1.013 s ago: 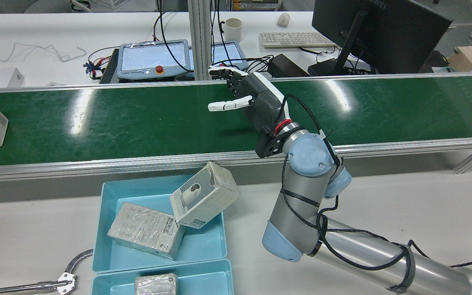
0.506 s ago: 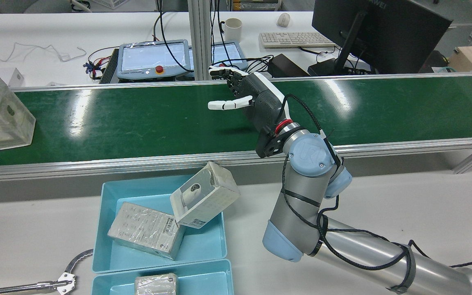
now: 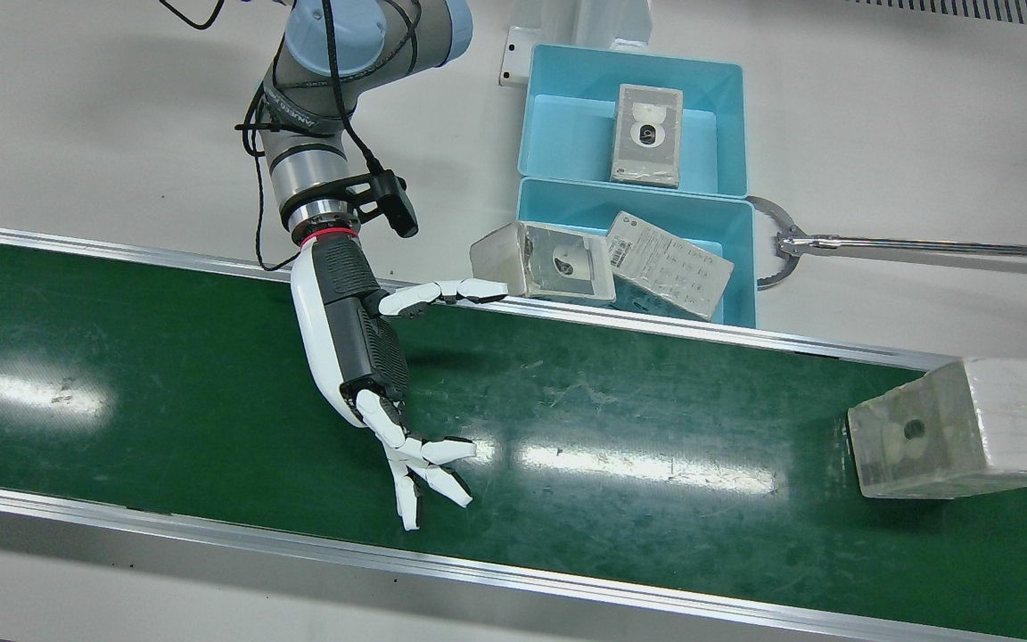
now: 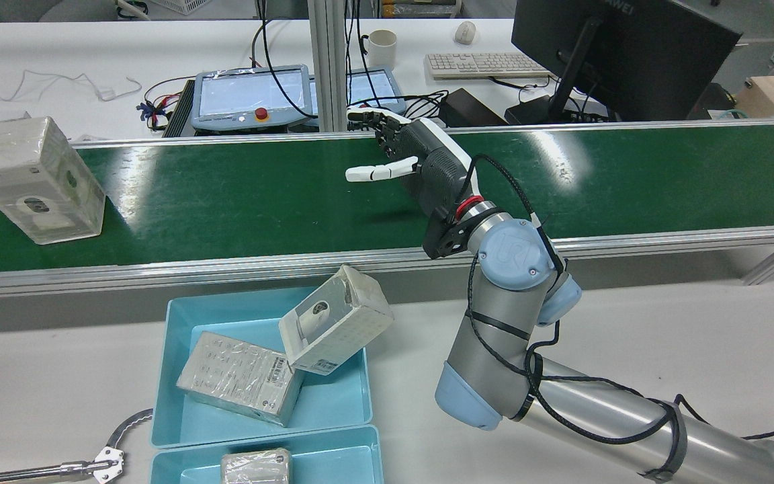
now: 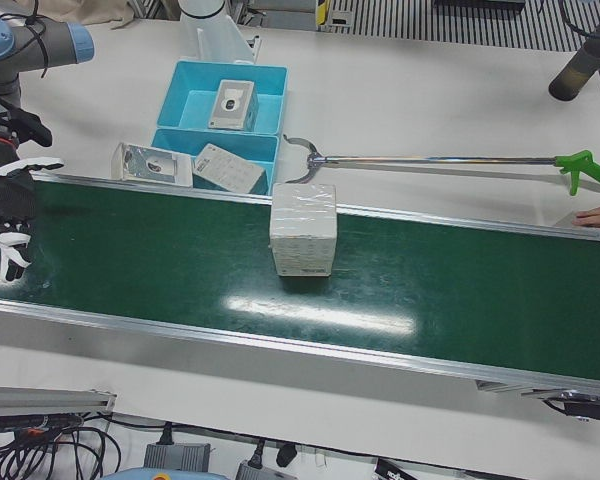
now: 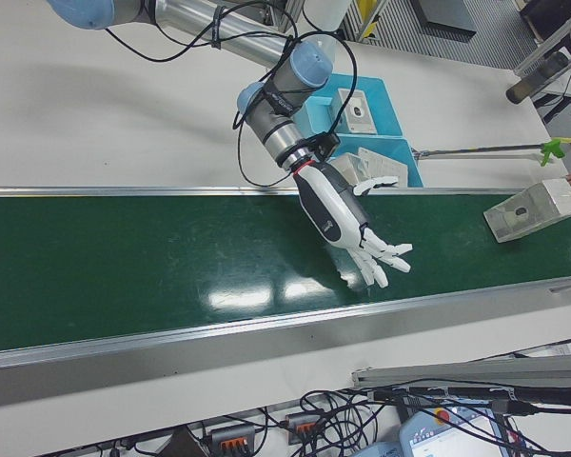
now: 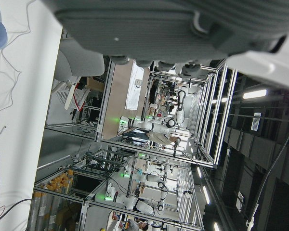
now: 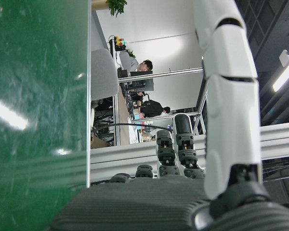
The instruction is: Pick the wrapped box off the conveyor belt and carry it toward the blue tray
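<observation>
One wrapped box point(image 4: 34, 180) stands on the green conveyor belt point(image 4: 239, 202), well apart from the right hand point(image 4: 406, 158), with bare belt between them. That hand point(image 3: 362, 357) hangs over the middle of the belt with its fingers point(image 3: 424, 464) spread and nothing in them; the thumb points along the belt, toward the box. The left hand's own camera shows its dark palm edge and the lab beyond; its fingers are open.

Two blue trays point(image 4: 179, 316) sit end to end on the white table beside the belt. Three more wrapped boxes are there: one point(image 4: 239, 376) lying flat in the tray nearer the belt, one point(image 4: 334, 321) tilted on that tray's rim (half over the edge), and one point(image 3: 647, 134) in the farther tray.

A long reaching tool point(image 5: 430, 160) with a green handle lies on the table, its claw just beside the trays.
</observation>
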{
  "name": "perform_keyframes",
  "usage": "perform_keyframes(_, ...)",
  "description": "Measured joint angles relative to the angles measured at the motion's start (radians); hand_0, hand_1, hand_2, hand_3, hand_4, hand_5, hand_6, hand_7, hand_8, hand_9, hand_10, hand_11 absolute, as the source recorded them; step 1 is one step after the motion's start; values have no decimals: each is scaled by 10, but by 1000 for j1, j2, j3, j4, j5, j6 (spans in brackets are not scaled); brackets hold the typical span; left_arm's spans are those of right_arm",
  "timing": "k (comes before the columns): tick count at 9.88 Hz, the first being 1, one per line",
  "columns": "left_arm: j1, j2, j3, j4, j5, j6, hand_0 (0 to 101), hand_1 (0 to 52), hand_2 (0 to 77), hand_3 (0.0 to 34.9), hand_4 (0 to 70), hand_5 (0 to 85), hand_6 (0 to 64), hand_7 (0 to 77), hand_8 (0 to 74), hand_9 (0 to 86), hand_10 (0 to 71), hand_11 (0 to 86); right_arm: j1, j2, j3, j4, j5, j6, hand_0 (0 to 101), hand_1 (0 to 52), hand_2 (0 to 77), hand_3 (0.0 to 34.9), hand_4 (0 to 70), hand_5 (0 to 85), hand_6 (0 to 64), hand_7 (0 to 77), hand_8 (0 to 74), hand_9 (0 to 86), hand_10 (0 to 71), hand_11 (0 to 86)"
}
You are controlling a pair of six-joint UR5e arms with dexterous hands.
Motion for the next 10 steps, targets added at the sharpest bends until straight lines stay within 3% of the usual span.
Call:
perform_keyframes(3,0,0,0,0,0,0,0,0,5,0,0,11,5,5,5,5,5,5,2,-10,-2,48,-1,-7,494,158,147,0,147,284,71,87,11,44,0,11)
perform_keyframes(9,0,0,0,0,0,0,0,0,5,0,0,11,5,5,5,5,5,5,2,-8,-10,58,-2,-11,494,158,136,0,131,284,76,93,11,44,0,5)
perform_keyframes(10,0,0,0,0,0,0,0,0,5,0,0,11,5,5,5,5,5,5,1,-8,-10,57,-2,-11,494,158,136,1,115,262,65,60,0,22,0,5)
